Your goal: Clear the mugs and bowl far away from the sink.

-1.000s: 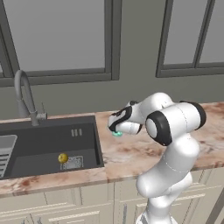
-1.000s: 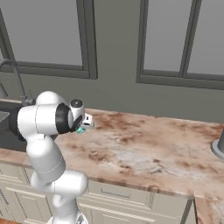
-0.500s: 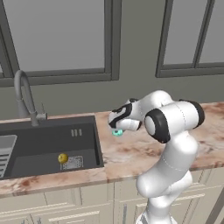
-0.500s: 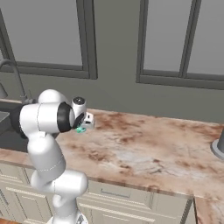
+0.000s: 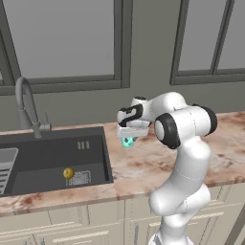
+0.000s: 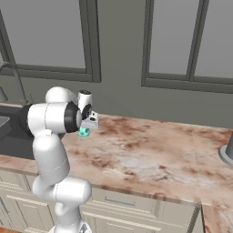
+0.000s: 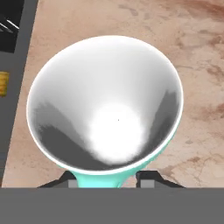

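Counter: marble worktop (image 6: 150, 150) under two grey windows.
Mugs: one; teal mug (image 7: 107, 107) with white inside. Small round yellow object (image 5: 69, 173) in the sink (image 5: 52, 160).
Gripper (image 5: 128, 139): jaws narrowed on the teal mug's handle side, mug directly below the hand, just right of the sink.

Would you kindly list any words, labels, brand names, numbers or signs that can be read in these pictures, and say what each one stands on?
None can be read in any view.
Teal mug: plain white inside, teal outside, no print.
Sink: three short slots on its back wall and a small pale square on its floor beside the round yellow object; the square is too small and blurred to show any text.
Countertop: only marble veining.
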### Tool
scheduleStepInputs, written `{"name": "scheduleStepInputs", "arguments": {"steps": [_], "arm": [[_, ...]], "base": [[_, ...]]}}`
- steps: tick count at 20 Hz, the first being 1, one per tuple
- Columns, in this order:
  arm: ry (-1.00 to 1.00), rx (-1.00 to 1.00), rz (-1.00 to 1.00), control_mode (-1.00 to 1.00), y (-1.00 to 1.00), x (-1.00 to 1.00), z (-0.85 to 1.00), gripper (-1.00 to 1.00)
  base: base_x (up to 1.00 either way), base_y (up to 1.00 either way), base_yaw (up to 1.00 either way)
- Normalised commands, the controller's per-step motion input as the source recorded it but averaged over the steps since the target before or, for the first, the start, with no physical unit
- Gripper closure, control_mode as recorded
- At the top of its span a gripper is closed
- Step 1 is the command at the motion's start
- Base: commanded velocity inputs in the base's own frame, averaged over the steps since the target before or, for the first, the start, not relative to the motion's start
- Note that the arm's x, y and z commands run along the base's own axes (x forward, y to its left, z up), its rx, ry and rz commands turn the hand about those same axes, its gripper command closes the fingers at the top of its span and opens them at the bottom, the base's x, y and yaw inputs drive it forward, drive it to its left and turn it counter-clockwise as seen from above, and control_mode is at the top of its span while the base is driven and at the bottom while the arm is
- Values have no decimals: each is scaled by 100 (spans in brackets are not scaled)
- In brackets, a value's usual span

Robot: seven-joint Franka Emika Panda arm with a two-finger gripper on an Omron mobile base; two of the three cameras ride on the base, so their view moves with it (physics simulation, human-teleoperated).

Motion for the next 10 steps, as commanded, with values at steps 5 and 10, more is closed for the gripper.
{"name": "scheduleStepInputs", "arguments": {"steps": [5,10], "arm": [[29,-10,8,-100,0,-79,-100,100],[1,-1,2,-100,0,-63,-16,100]], "base": [[0,0,0],[0,0,0]]}}
